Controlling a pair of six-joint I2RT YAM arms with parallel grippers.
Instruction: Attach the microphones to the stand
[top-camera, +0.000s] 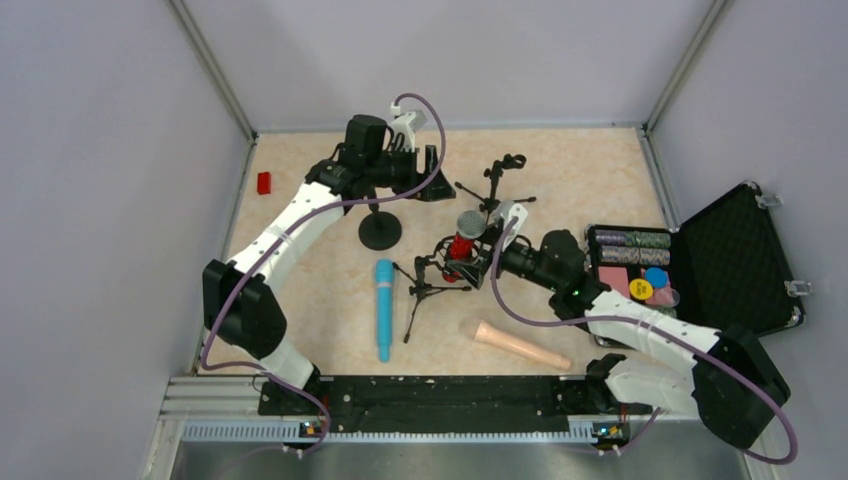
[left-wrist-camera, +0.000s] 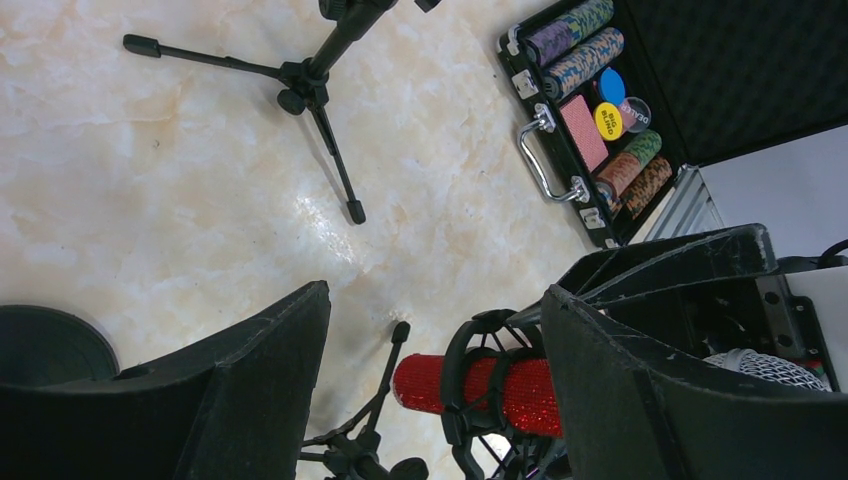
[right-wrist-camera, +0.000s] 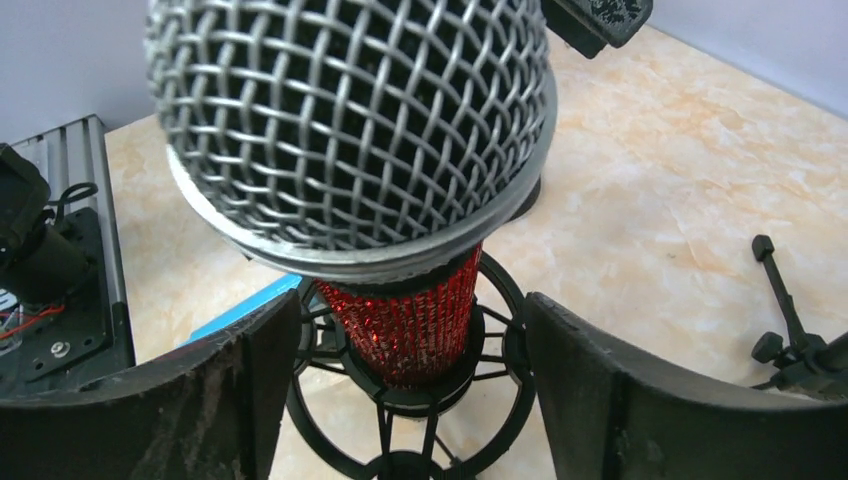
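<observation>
Mid-table, the red mic (top-camera: 462, 246), seated in the ring mount (right-wrist-camera: 395, 400) of a small tripod (top-camera: 428, 290). Stands upright through the ring, silver mesh head (right-wrist-camera: 350, 120) on top, glittery body below.

Around that body, just under the head, the right gripper (right-wrist-camera: 412, 300). Its fingers (right-wrist-camera: 225, 400) parted, one on each side, with a gap showing between each pad and the mic. Touches nothing and grips nothing, as far as the wrist view tells.

Over the back part of the table (top-camera: 290, 160), the left gripper (left-wrist-camera: 437, 295), raised, just beyond a round-base stand (top-camera: 380, 230). Spread wide, with bare marbled tabletop showing between the two black pads. Holds nothing.

Left of the small tripod and near it, the blue mic (top-camera: 384, 308), flat on the table, lengthwise toward the arm bases. Right of it, in front of the right arm, the peach mic (top-camera: 520, 345), flat too and slanted, well apart from the blue mic. Neither in a stand.

Behind the red mic, a second tripod (top-camera: 495, 195), upright, legs spread, with a clip (top-camera: 512, 160) on top.

At the right edge, an open black case (top-camera: 735, 255) with poker chips (top-camera: 630, 240) in rows and a few loose discs. By the left wall, a small red block (top-camera: 264, 183).
</observation>
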